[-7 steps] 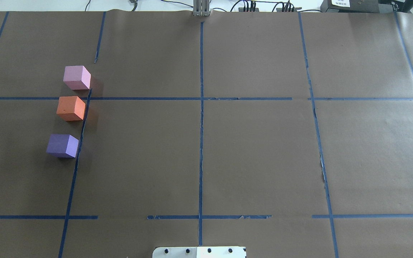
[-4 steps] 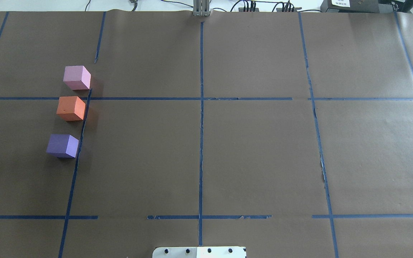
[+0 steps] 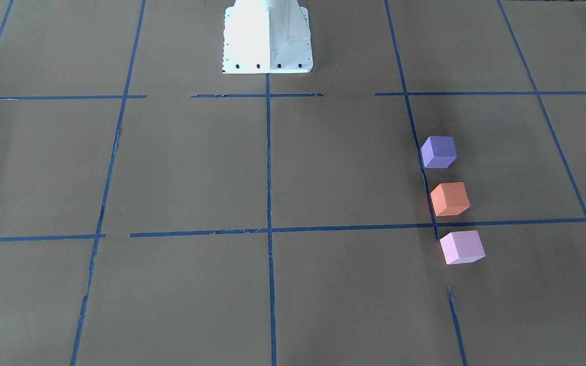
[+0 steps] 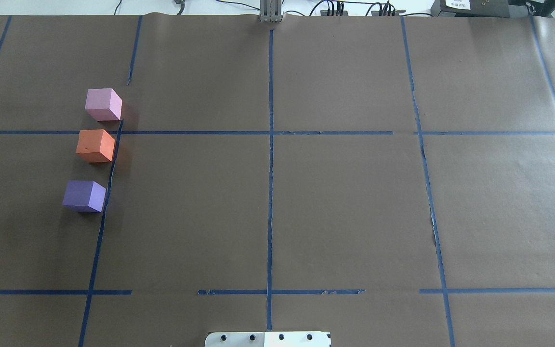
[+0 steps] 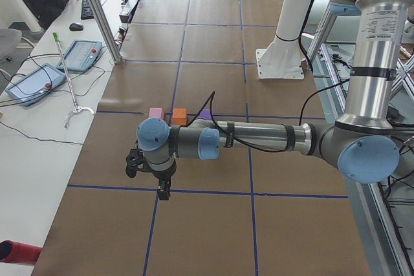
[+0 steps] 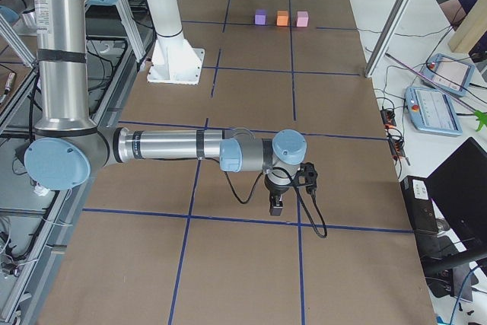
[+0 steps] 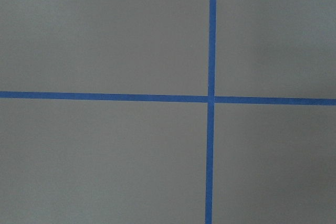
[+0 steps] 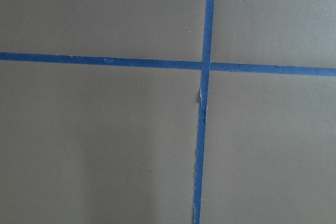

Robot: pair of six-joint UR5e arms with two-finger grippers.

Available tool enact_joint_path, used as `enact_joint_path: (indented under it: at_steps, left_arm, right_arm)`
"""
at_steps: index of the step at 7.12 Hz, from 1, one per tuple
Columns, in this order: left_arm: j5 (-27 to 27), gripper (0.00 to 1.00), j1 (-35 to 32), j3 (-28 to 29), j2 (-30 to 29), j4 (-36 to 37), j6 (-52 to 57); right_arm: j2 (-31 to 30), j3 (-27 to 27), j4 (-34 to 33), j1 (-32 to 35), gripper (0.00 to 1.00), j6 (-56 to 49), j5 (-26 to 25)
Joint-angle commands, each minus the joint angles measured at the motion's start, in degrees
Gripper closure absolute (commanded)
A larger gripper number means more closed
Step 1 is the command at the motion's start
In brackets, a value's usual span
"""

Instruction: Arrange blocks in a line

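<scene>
1. Left hand (image 5: 164, 191) and right hand (image 6: 276, 205): each hangs over bare tabletop (image 4: 345, 207), holding no block. Finger spread cannot be told (side views only).
2. Pink block (image 4: 103, 104), orange block (image 4: 95, 145) and purple block (image 4: 84, 195): one near-to-far row, far left, beside a tape line (image 4: 109, 178).
3. Progress: the line appears finished, with no step evidently left.

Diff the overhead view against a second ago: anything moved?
Nothing visibly changed. The pink block, orange block and purple block sit in the same row beside the blue tape line, apart from one another, with no arm in the overhead view.
</scene>
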Motion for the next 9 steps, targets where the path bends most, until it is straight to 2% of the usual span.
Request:
enact_joint_path:
  at_steps: [1,4,6,9]
  left_arm:
    - [0.09,0.00,0.01,-0.18,0.12,0.05,-0.02]
    - [0.09,0.00,-0.17,-0.53,1.00,0.57,5.92]
    - [-0.26,0.00,-0.17,-3.51,2.84,0.84,5.35]
    - [-0.35,0.00,-0.17,-4.49,2.76,4.00,4.90]
  right_arm:
    - [0.00,0.00,-0.08,0.00,0.00,0.00,0.00]
    - [0.00,0.00,0.01,0.00,0.00,0.00,0.00]
    - [0.00,0.00,-0.08,0.00,0.00,0.00,0.00]
    - [0.00,0.00,0.01,0.00,0.00,0.00,0.09]
